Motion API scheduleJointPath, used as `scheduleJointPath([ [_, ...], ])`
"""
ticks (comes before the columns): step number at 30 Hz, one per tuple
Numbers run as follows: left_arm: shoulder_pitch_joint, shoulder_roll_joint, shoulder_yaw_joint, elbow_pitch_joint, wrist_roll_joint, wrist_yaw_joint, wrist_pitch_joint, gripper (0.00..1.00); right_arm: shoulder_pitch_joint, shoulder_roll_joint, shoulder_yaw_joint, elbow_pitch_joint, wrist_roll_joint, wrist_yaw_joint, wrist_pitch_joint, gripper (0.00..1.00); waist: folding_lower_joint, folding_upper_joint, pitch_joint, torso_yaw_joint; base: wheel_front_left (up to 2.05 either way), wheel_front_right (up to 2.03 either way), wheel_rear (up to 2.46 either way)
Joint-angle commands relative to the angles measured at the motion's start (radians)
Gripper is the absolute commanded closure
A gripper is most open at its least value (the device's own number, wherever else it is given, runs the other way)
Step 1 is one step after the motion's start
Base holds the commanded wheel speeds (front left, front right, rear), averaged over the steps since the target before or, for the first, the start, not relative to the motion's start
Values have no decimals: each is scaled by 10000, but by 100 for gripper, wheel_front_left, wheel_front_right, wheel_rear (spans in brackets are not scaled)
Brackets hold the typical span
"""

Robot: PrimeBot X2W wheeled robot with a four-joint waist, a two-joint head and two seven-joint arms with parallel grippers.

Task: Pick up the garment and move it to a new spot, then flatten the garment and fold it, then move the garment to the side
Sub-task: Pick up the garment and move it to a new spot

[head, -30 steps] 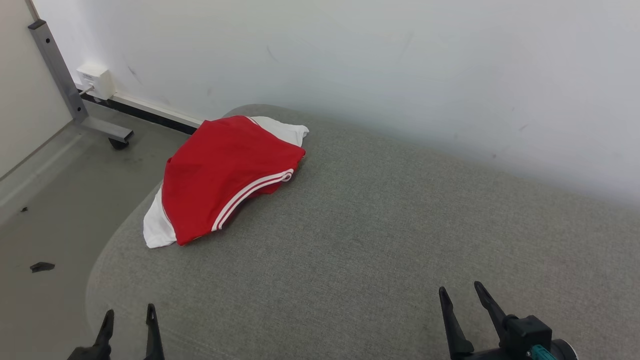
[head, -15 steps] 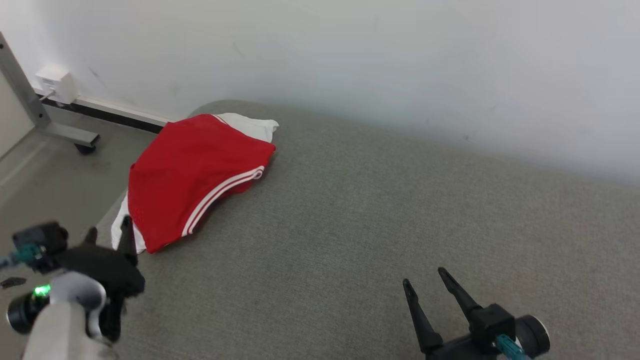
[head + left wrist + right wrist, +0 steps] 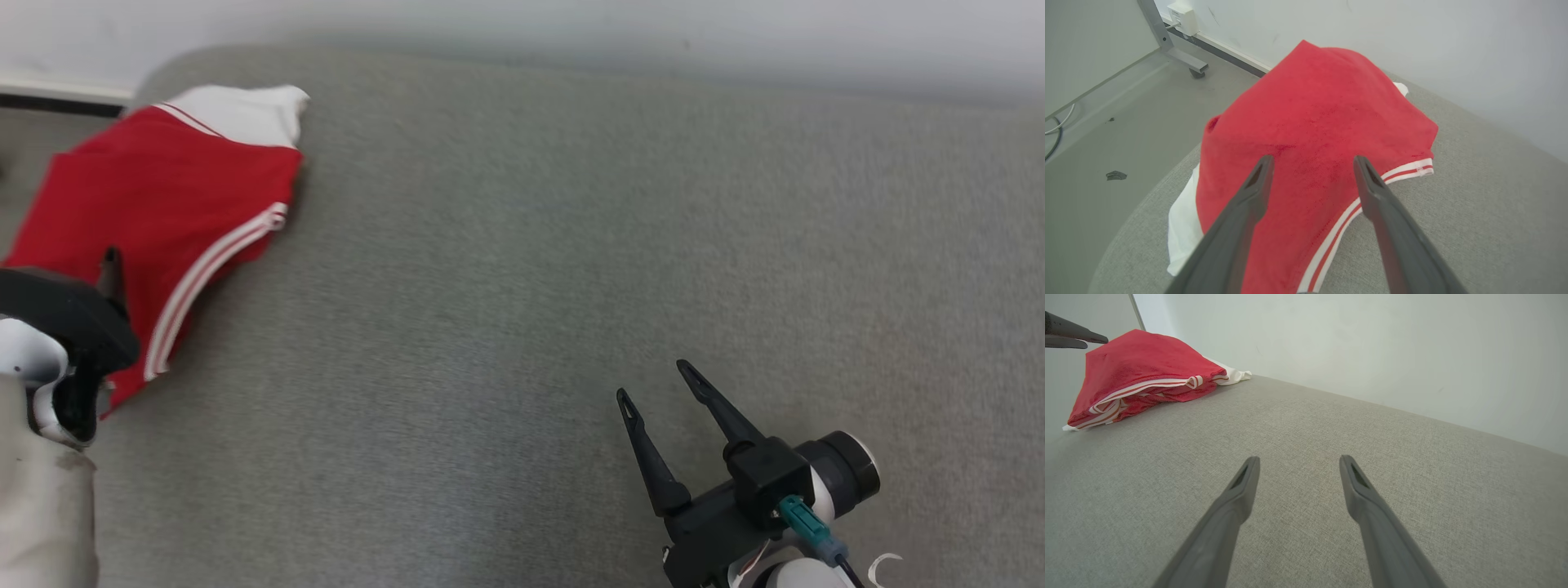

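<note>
**Head view.** The left arm's pale forearm enters at 8 o'clock. The black left pincer [image 3: 106,273] is over the near end of the garment [image 3: 155,180]. One finger tip shows, and the spread is not readable here. The right arm enters at 5 o'clock. The right pincer [image 3: 653,381] points toward 11 o'clock, spread wide with nothing between its fingers, over bare grey pad [image 3: 506,269]. The garment is red with white stripes and white parts. It lies at 10 o'clock on the pad's rounded corner, well apart from the right pincer. Count: 1 garment, 2 pincers.

**Left wrist view.** Two fingers rise from 6 o'clock, wide apart and empty, with their tips over the middle of the red cloth. Contact cannot be told. A white layer pokes out at 8 o'clock. The floor [image 3: 1106,134] is at 9 o'clock. One wall box [image 3: 1184,18] and one wheeled metal leg [image 3: 1180,57] are at 11 o'clock.

**Right wrist view.** Two fingers are wide apart and empty, low over bare pad. The garment is at 10 o'clock in stacked layers, with striped hems on its near edge. The left pincer's finger tips enter at the 10 o'clock edge, above the garment.
</note>
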Motion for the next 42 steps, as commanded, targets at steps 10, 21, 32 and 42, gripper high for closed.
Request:
scheduleJointPath([
  [10, -238, 484, -284, 709, 611, 1008, 110, 3, -14, -38, 74, -253, 79, -25, 182, 0, -3, -2, 1670, -1473, 0, 0, 0],
  [21, 95, 872, -469, 497, 807, 1080, -224, 100, 323, -81, -76, -221, 180, -25, 133, 0, -3, -2, 1082, -1403, 0, 0, 0],
  [32, -572, 1725, -772, -1006, 478, -135, 474, 100, 442, -19, 29, 638, 1143, -25, -571, 0, -3, -2, -670, -1463, 0, 0, 0],
  [42, -1684, 1243, -1745, -3108, -121, -599, 1762, 100, 680, -15, 80, 1532, 2110, -25, -1105, 0, -3, -2, -2304, -2341, 0, 0, 0],
])
